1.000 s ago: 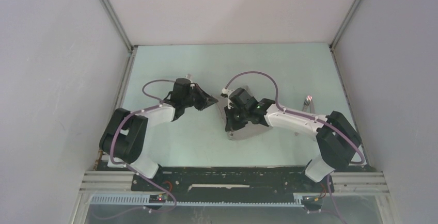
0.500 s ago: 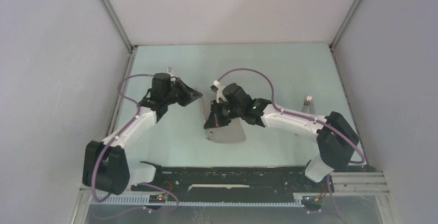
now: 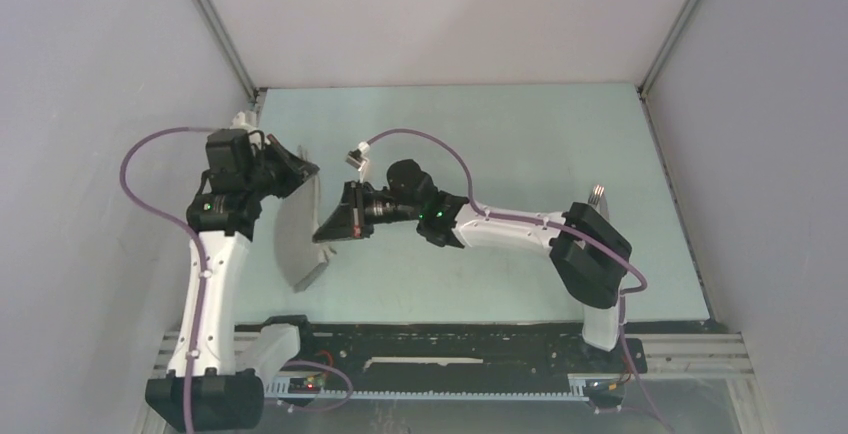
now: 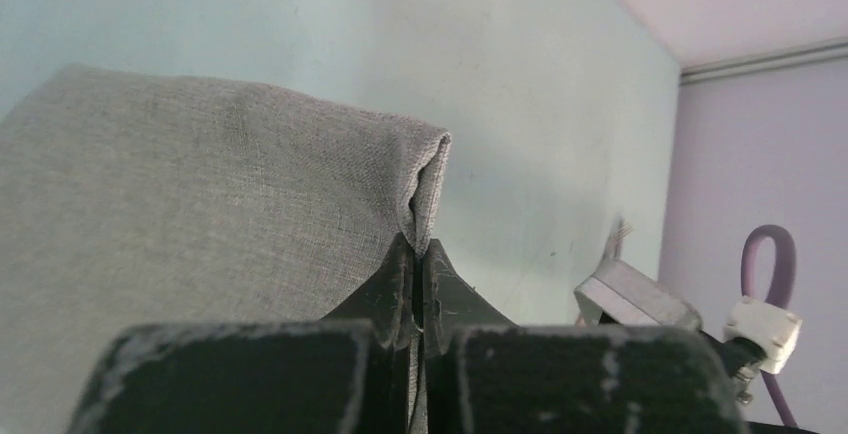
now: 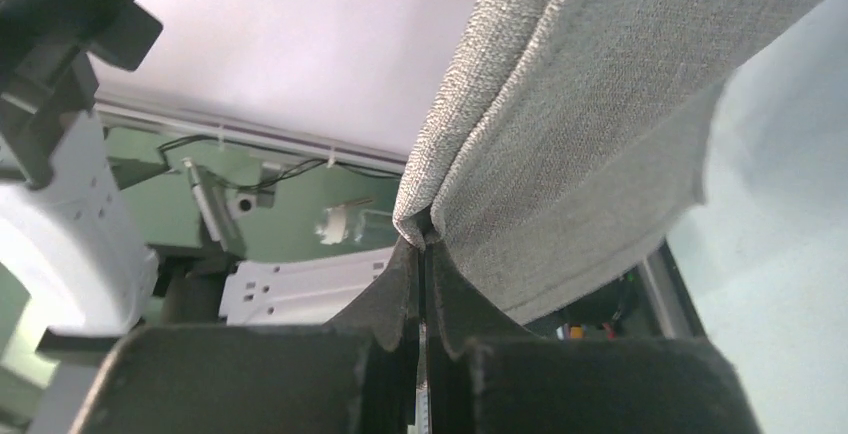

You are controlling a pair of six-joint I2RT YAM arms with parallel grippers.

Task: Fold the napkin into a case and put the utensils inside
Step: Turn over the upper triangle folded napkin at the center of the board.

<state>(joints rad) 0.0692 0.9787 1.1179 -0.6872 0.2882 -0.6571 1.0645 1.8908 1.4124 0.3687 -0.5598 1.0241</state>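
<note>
Both arms have swung left since the earlier frame, carrying the napkin (image 3: pixel 293 239) from mid-table to the left side. Left arm now reaches up tall along the left wall, and right arm stretches flat across the table (image 3: pixel 520 124). Left claw (image 3: pixel 303 168) is closed tight, pinching a folded corner of the napkin; the wrist view shows the doubled cloth edge coming straight out of the pressed-together tips. Right claw (image 3: pixel 327 230) is likewise clamped on the cloth, with a folded edge of two layers nipped between its fingers and no gap showing. Napkin is lifted and hangs as a curved grey band between the two claws, the left grip farther back and the right grip nearer and just to the right. Its lower end droops toward the table near the front left; contact there is unclear. Fork (image 3: pixel 597 192) lies well apart at the right side of the table, only its silver tines showing past the right arm's elbow, handle hidden.
</note>
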